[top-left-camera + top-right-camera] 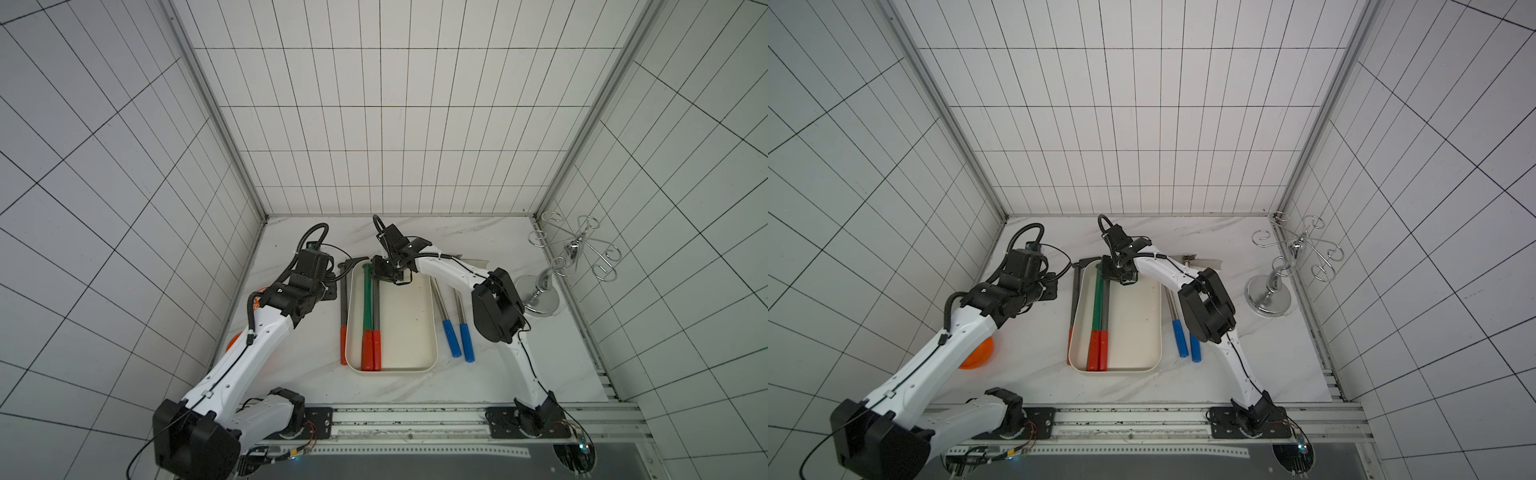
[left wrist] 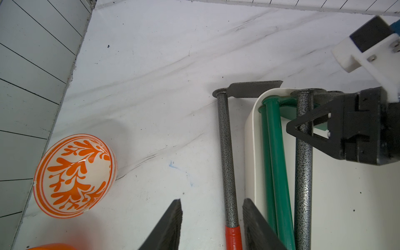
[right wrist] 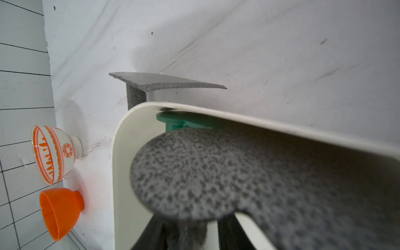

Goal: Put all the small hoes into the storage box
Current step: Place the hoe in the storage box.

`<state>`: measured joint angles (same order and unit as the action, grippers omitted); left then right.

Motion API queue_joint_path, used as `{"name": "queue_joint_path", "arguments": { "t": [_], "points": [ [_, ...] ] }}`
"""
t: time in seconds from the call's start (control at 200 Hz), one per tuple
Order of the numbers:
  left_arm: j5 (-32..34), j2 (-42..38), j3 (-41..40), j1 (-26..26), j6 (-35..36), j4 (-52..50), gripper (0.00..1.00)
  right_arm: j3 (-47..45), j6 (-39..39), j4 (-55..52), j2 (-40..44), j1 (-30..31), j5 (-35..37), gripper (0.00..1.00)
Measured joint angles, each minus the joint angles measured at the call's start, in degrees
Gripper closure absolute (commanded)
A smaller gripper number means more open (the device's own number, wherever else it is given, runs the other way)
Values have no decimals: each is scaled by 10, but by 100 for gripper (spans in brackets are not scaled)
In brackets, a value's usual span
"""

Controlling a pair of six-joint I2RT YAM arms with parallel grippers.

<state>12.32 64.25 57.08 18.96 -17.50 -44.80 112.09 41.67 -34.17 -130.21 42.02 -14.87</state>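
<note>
light even, shadows soft | top views bowed | right-wrist foreground blurred

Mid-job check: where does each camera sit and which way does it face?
Top views: high over the arms' bases, looking down on the table; left arm and right arm show.
Left wrist: above the table, looking down at the outer hoe beside the storage box; open left gripper shows.
Right wrist: low over the box, facing its far wall; right gripper straddles the inner grey hoe.
Shared: the patterned bowl shows in both wrist views.
</note>
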Motion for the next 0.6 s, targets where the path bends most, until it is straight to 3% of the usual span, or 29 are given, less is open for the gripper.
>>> {"name": "queue_joint_path", "arguments": {
  "t": [0.27,0.42,0.6],
  "points": [
    [0,0,0,0,0,0,52,6,-11,-8,-1,0,2,85],
    [0,0,0,0,0,0,52,31,-12,-30,-14,4,6,85],
    [0,0,-5,0,0,1,52,64,-14,-55,-31,5,6,73]
  ]
}}
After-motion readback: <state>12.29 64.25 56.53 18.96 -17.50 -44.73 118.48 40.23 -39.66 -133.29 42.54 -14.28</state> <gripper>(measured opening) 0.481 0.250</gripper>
